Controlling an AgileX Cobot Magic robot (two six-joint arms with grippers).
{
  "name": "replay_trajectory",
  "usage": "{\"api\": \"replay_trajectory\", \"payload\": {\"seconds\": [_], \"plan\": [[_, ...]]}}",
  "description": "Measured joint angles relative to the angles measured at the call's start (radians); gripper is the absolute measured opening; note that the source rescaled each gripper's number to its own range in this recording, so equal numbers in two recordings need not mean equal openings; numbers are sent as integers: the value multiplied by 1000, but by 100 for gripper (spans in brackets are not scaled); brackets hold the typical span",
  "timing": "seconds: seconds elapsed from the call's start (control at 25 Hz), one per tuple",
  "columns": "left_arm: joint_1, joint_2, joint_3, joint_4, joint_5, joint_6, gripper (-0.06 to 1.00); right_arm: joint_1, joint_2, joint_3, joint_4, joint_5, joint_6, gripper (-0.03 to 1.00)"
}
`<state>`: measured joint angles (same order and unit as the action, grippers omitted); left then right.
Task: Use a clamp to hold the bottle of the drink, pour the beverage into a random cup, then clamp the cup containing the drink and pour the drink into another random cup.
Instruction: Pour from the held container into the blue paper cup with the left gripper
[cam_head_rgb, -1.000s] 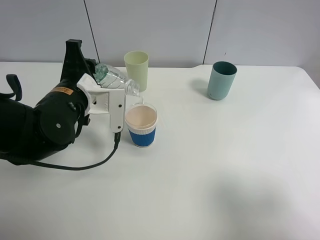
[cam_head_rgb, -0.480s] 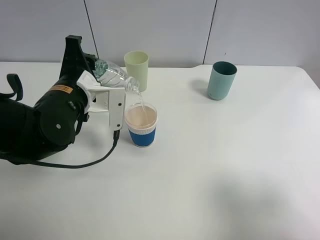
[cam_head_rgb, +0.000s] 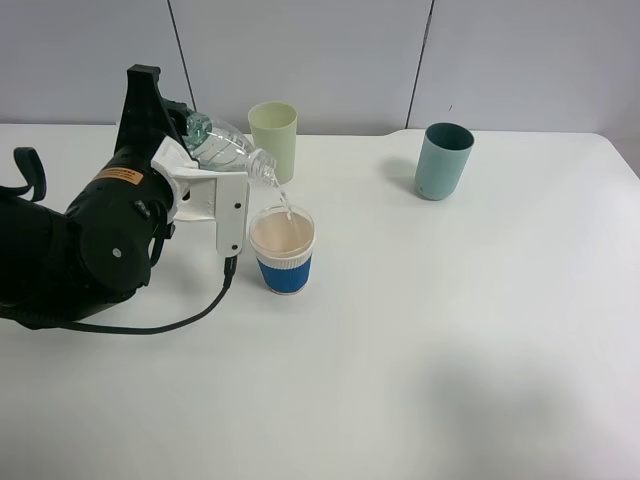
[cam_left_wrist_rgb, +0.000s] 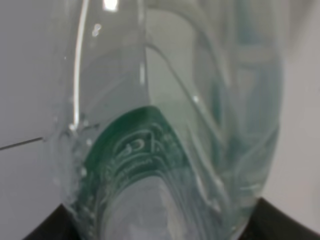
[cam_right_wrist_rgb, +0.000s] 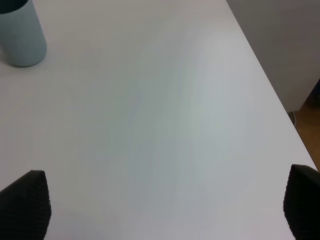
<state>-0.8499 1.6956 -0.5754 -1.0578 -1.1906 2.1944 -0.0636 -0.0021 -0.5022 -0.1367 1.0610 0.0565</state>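
On my left, the left hand is clamped on the bottle, which is tipped neck-down toward 4 o'clock. The wrist camera sits so close that I see little beyond blurred plastic and green label. A thin stream of water falls from the mouth into the blue cup, which stands upright on the counter. The tumbler stands at the cup's 12 o'clock and the teal cup at its 2 o'clock, well apart. The right hand hangs wide and empty over bare counter.

Tilted bottle, water streaming into blue-sleeved cup
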Motion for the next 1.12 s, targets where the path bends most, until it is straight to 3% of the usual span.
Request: {"api": "replay_trajectory", "payload": {"seconds": [1.12], "plan": [[0,0,0,0,-9,105,1,0,0,0,0,0,0,79]]}}
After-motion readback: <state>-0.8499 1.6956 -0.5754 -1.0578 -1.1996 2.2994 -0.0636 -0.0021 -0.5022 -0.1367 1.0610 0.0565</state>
